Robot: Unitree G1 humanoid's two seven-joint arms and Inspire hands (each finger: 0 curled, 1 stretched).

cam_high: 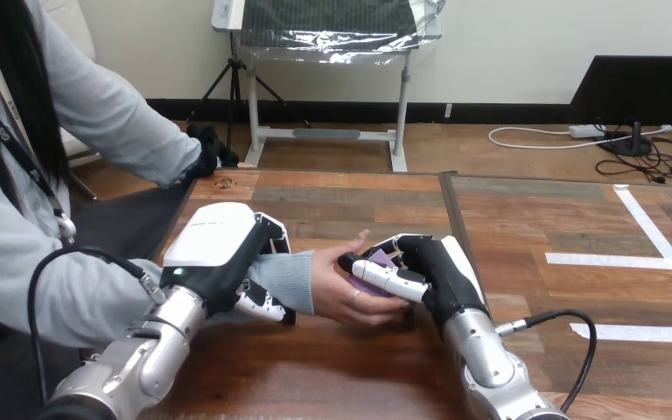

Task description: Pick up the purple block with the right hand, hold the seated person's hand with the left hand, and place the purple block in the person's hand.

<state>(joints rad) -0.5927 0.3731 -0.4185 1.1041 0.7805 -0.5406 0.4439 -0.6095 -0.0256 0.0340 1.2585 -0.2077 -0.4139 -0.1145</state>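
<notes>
At the surface's (359,203) left part, the left hand (219,254) curls round the person's wrist (284,278). The right hand (442,278) pinches the purple block (381,261) just above the person's hand (332,290). The block seems to touch the palm, so only letting go remains.

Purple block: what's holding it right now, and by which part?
The right hand pinches the purple block between thumb and fingers, over the person's hand; which faces cannot be told.
</notes>
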